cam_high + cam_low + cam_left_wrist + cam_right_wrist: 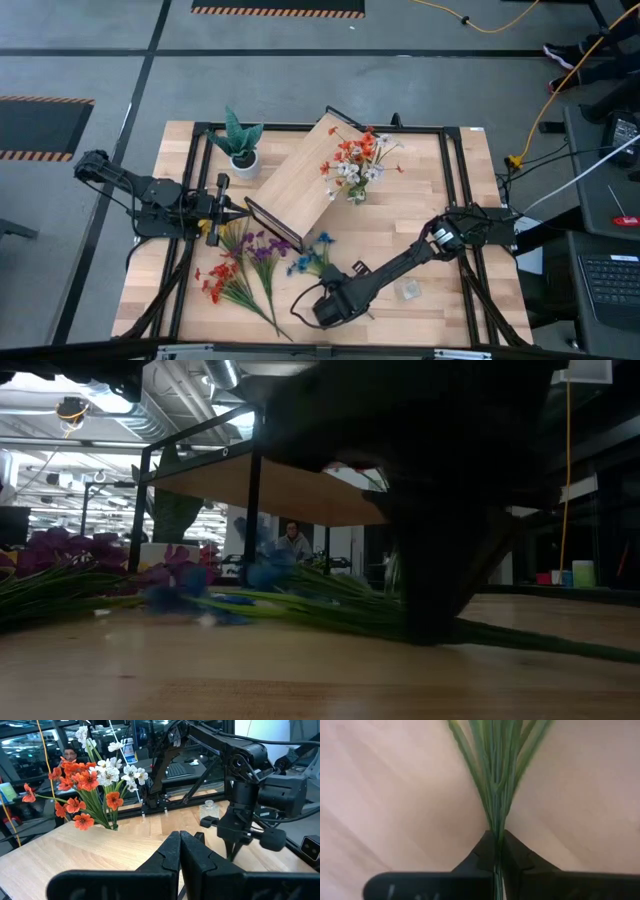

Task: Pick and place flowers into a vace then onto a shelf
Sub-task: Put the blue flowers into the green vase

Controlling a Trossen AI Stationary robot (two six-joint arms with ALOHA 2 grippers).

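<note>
Flowers [262, 268] lie at lower left of the bench [430, 240]; right pincer [496, 851] clamps their green stems (bottom centre), left pincer [180, 851] clenched, empty.

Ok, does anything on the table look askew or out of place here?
Yes: the long light-wood shelf with a black frame sits diagonally across the tabletop rather than square to its edges. The bunch of orange and white flowers stands upright beside it. Loose sprigs lie scattered near the front edge.
</note>
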